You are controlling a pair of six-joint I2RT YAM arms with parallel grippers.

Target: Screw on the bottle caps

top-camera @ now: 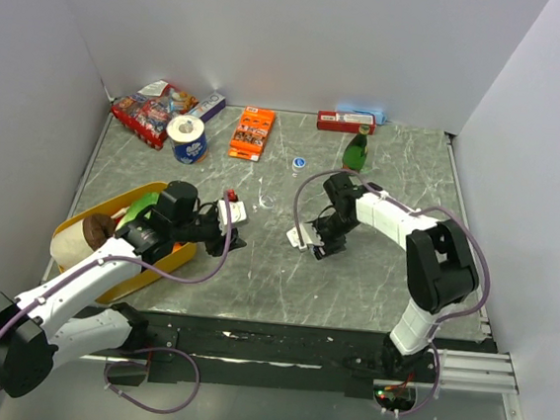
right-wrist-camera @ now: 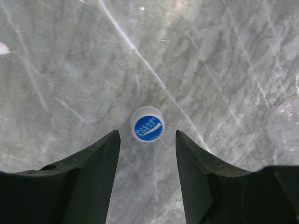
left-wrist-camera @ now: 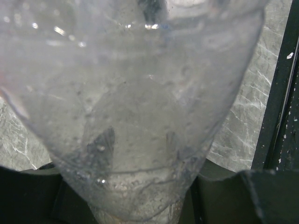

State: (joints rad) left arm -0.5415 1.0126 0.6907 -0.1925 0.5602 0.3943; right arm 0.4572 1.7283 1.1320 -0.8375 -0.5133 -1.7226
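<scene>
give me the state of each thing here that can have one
left gripper, jaws shut on the clear bottle
clear bottle, held between the left jaws; cap on or off cannot be told
right gripper, jaws open, holding nothing
blue cap, loose on the table, mark up, just ahead of the right jaws, untouched

Setting: robot test booth, laboratory type. Evidence: grey marbled table (top-camera: 283,280); plain white walls (top-camera: 277,31) closing three sides of the table; left arm (top-camera: 74,289) and right arm (top-camera: 398,221) bolted to a black rail (top-camera: 277,349) along the table's near edge; loose cables (top-camera: 481,289).
</scene>
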